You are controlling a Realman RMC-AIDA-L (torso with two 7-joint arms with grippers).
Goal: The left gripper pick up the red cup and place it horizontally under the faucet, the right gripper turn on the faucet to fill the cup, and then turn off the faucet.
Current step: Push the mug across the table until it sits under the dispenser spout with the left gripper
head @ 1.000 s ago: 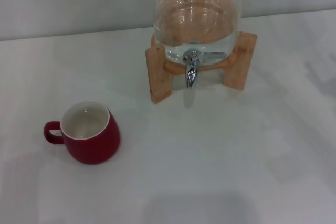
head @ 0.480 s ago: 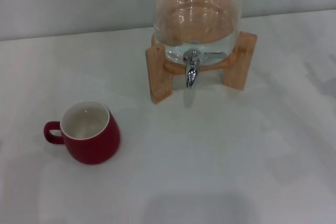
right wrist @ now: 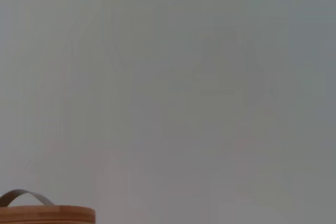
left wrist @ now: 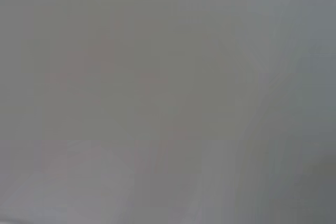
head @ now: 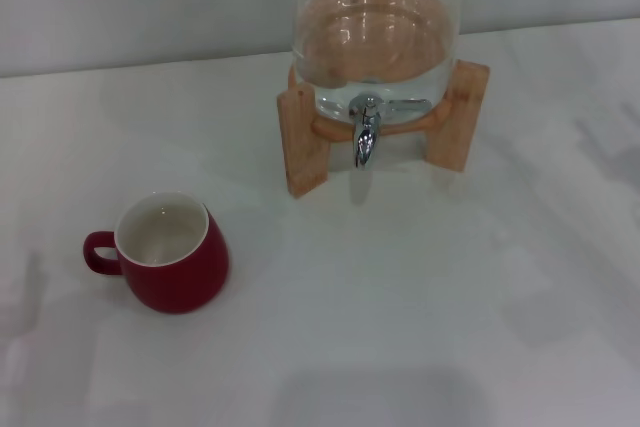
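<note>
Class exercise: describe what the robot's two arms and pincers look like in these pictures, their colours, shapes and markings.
Neither arm nor pincer shows in any view, so nothing can be said of their look. The head view shows only the red cup and the glass dispenser with its faucet on a wooden stand.

Glass dispenser (head: 375,32) on wooden stand (head: 305,142), white table (head: 420,297).

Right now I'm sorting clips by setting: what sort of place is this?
Probably a staged test tabletop rather than a real kitchen: a plain white table against a bare wall, holding only a red cup and a glass dispenser with a chrome faucet.
</note>
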